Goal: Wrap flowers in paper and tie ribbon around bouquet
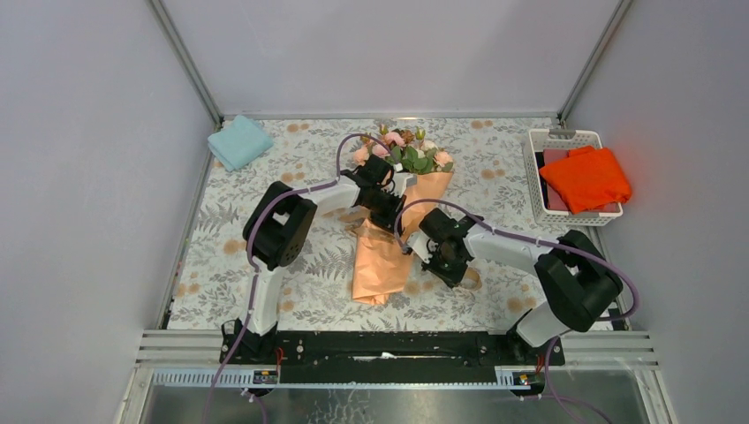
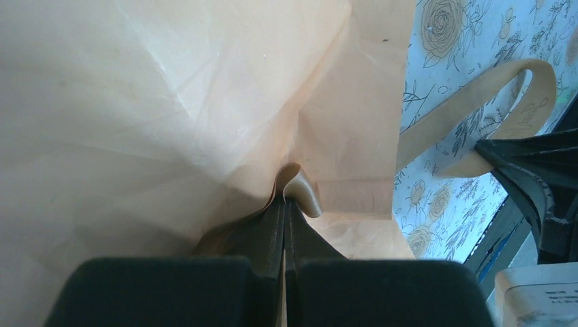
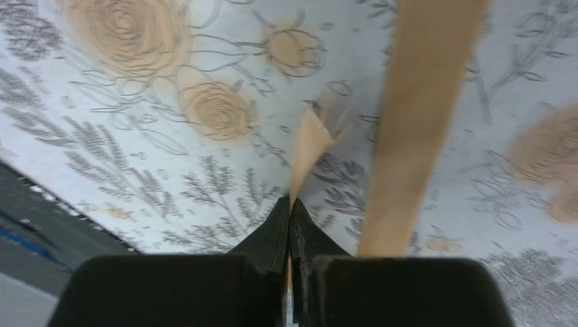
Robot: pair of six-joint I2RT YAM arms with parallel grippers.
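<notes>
While the right claw (image 3: 290,208) pinches shut on an end of the narrow tan-brown ribbon (image 3: 417,116) above the floral-print table (image 3: 136,170), the left claw (image 2: 285,208) clamps a ribbon fold against the crinkly peach-orange paper (image 2: 136,102). The paper-wrapped bouquet (image 1: 380,265) lies mid-table, small pink roses (image 1: 395,140) at its far end.

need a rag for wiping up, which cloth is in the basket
The bright orange cloth: it sits in the white basket at the far right. The light blue cloth lies folded on the table, far left corner.
</notes>
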